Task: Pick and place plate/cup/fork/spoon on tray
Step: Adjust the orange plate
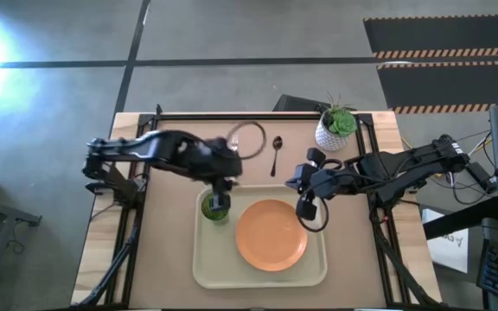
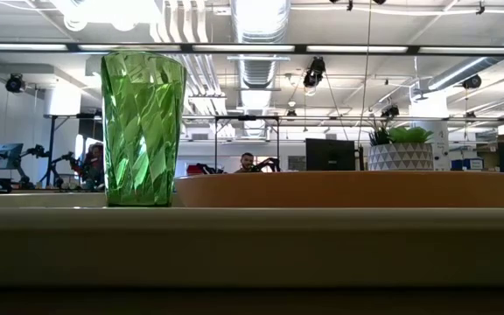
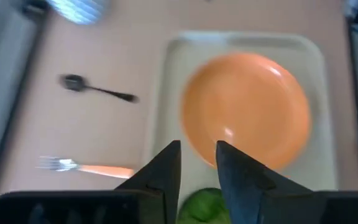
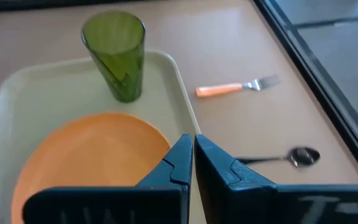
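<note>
The cup (image 4: 114,55) and plate (image 1: 271,234) are set on the tray (image 1: 199,268); left gripper (image 3: 197,163) is narrowly parted above the cup, right gripper (image 4: 193,155) closed empty.

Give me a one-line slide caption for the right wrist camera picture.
Green cup and orange plate sit on the tray; fork and spoon wait on the table.

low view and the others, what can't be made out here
fork: high view, covered by the blurred left arm.
fork, spoon: low view, hidden behind the tray rim and plate.
cup: left wrist view, mostly cut off by the edge behind the left gripper.
</note>
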Controlling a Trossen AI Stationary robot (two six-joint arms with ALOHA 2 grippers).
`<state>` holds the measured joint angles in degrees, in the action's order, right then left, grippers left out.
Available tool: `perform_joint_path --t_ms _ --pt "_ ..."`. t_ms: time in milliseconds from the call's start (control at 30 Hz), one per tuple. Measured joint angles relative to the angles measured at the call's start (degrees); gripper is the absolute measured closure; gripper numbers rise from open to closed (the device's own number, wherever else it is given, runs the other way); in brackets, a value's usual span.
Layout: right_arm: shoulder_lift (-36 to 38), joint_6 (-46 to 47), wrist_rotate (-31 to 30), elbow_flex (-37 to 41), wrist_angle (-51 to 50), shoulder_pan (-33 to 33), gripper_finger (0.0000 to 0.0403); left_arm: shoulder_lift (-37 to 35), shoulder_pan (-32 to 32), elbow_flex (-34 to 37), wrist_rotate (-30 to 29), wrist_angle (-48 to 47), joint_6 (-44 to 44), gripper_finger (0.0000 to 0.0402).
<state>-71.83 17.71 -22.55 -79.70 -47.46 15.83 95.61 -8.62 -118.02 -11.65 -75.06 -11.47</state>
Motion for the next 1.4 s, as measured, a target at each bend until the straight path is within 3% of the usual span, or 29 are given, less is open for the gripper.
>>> perform_joint_path --t_ms 267,567,833,933,1067,1200,1400 --pt "0.5 1.7 0.0 0.0 -5.1 -1.1 0.0394 -8.6 -1.9 3.4 -17.9 -2.5 -1.7 0.0363" --pt "3.7 3.3 0.0 1.9 -13.9 -9.5 0.0394 -17.9 -3.5 14.4 -22.7 -2.5 -6.1 0.0400" --pt "8.0 9.9 6.0 12.9 -13.2 -16.0 0.0394 -25.9 -3.5 24.9 -27.3 -1.7 -10.3 0.0401" --pt "9.9 13.3 10.6 20.1 -7.7 -16.4 0.0394 -28.7 -3.6 27.5 -27.8 0.4 -12.1 0.0401" --pt "12.2 17.4 17.5 31.4 10.6 -16.2 0.0394 -32.0 -4.2 31.4 -27.8 5.2 -11.8 0.0401" --pt "12.4 20.5 19.6 40.0 26.1 -16.0 0.0394 -34.2 -4.3 34.7 -27.7 6.7 -12.0 0.0402" --pt "11.7 24.9 19.6 44.6 27.5 -16.0 0.0394 -35.6 -4.3 38.2 -27.4 7.5 -12.2 0.0402"
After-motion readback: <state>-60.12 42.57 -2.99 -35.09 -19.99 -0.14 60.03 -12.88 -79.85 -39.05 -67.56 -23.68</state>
